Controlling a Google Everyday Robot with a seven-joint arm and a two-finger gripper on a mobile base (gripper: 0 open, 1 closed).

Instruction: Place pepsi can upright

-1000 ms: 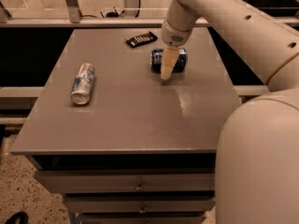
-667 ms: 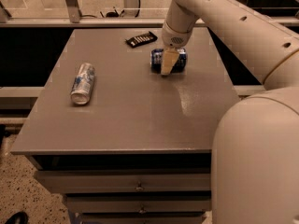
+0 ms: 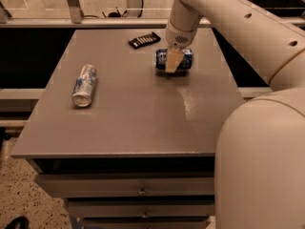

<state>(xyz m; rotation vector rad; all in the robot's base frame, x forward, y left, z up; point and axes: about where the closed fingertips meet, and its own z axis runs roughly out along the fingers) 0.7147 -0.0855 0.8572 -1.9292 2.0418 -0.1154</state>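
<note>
**Gripper down on the toppled pepsi can at the far right of the table**

The pepsi can (image 3: 186,60) lies on its side on the grey table (image 3: 133,123), at about 1 o'clock from the table's centre. Its length runs from 9 to 3 o'clock, and its dark blue wall with white markings faces the camera. It is not upright.

The gripper (image 3: 173,64) comes down from 12 o'clock and sits right across the middle of the can, with a tan part of it covering the can's front. It looks as if it touches the can, but I cannot tell from this angle whether it is clamped on the can or only set around it. I also cannot tell whether the can rests on the table or is just off it. A dark shadow lies directly below it.

The white arm (image 3: 228,23) sweeps from the gripper out toward 3 o'clock, and joins the robot's bulky white body (image 3: 262,171), which fills the picture at 4 to 5 o'clock.

A slimmer silver-and-light-blue can (image 3: 85,84) lies on its side at 9 o'clock, well apart from the pepsi can. Its length runs roughly from 12 to 6 o'clock. A flat black packet (image 3: 144,40) lies at 12 o'clock near the far edge, just beside the gripper at its 10 o'clock, apart from the pepsi can.

Drawers (image 3: 141,191) sit below the tabletop.
</note>
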